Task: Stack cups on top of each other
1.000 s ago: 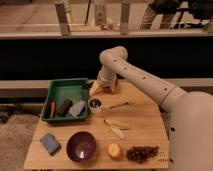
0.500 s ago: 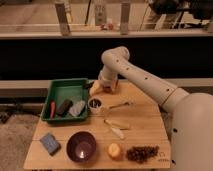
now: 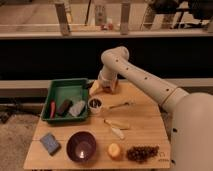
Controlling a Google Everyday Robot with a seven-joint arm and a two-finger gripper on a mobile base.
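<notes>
One small round cup (image 3: 95,104) stands on the wooden table (image 3: 145,125), just right of the green tray. Its rim is pale and its inside looks dark. I cannot tell whether it is one cup or a dark cup sitting inside a pale one. No separate second cup shows. My gripper (image 3: 103,90) hangs at the far side of the table, just behind and slightly above the cup, pointing down. The white arm (image 3: 140,80) reaches in from the right.
The green tray (image 3: 56,89) holds a red item, a dark block and a grey block. A purple bowl (image 3: 81,146), a blue sponge (image 3: 50,142), an orange fruit (image 3: 114,150) and grapes (image 3: 142,152) lie along the front. A spoon (image 3: 120,105) and a pale peel (image 3: 116,127) lie mid-table.
The gripper has stayed still behind the cup. The cup and the other objects have not moved.
</notes>
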